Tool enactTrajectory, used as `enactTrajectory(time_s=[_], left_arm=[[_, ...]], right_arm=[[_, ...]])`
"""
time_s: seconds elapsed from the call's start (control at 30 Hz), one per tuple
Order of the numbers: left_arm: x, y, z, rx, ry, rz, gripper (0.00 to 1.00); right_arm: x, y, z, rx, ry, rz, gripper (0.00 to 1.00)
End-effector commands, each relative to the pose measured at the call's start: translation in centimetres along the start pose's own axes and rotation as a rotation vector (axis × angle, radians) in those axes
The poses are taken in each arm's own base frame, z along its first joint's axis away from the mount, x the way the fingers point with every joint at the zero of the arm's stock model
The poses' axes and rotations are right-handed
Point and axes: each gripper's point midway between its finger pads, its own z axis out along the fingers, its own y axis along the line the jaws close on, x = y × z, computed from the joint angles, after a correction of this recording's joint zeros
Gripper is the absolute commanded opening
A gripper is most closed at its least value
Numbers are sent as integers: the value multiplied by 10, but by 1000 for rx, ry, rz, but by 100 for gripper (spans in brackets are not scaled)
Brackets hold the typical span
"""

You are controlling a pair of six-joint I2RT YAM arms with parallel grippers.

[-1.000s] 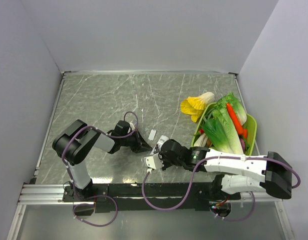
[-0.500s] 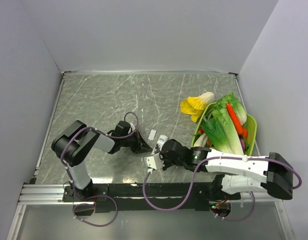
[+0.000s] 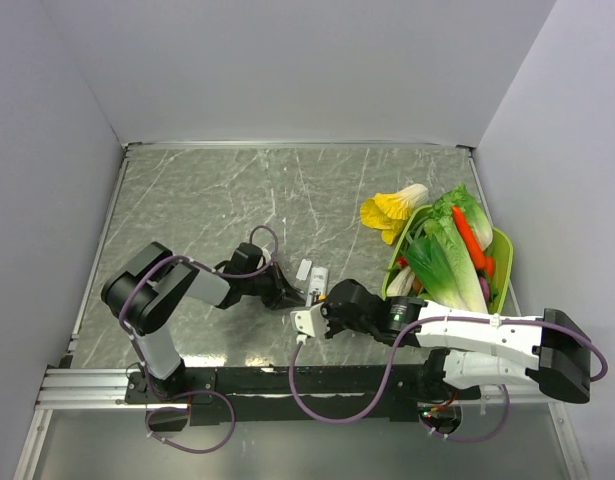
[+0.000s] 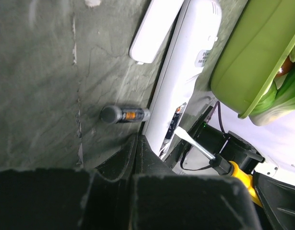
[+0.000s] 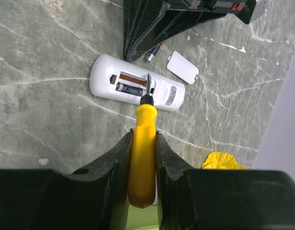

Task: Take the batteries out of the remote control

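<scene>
The remote control (image 5: 102, 80) lies flat on the table (image 5: 41, 120), back side up, close to the near edge and about halfway between the left and right edges. Its little hatch is open. One slot is bare. The inside battery (image 5: 129, 88) lies in the other slot. The loose battery (image 4: 124, 114) lies on the table just beside the remote's long side. The white cover (image 5: 182, 67) lies near the remote's far end, a bit apart from it.

From above, the two grippers hide only the near end of the remote, and most of it shows. In the left wrist view the black fingers hide one end of the remote. The tip of the screwdriver (image 5: 143, 115) is at the hatch, near the end of the inside battery. I cannot tell if it touches the battery.

The right gripper (image 5: 142, 139) pinches the yellow handle of the screwdriver between its two fingers. The right arm lies low and long, reaching left along the near edge. The left gripper (image 4: 137, 158) has its fingers pressed together and holds nothing. Its tip is down at the table beside the loose battery. The left arm is bent at the elbow and points right.
</scene>
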Motion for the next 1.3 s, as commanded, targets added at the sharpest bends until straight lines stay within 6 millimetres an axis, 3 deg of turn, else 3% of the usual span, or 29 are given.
enactTrajectory(time_s=[0.0,0.2,0.4,0.63,0.73,1.27], left_arm=[[-4,-3,-5,-30,-37,49,1],[-7,-7,-9,-23,-61,61,3],[-7,-11,-9,-11,-55,63,14],[-9,-22,-14,9,-74,79,44],[-11,-25,-15,14,-81,88,50],[-5,-22,-3,24,-21,85,44]], right_arm=[[-12,-24,-8,74,-35,31,0],[3,-19,-20,3,23,12,0],[1,-25,-36,-70,79,1,0],[-3,-16,-41,-179,103,8,0],[-3,-15,-39,-190,111,7,0],[-9,-17,-22,-223,108,-46,0]])
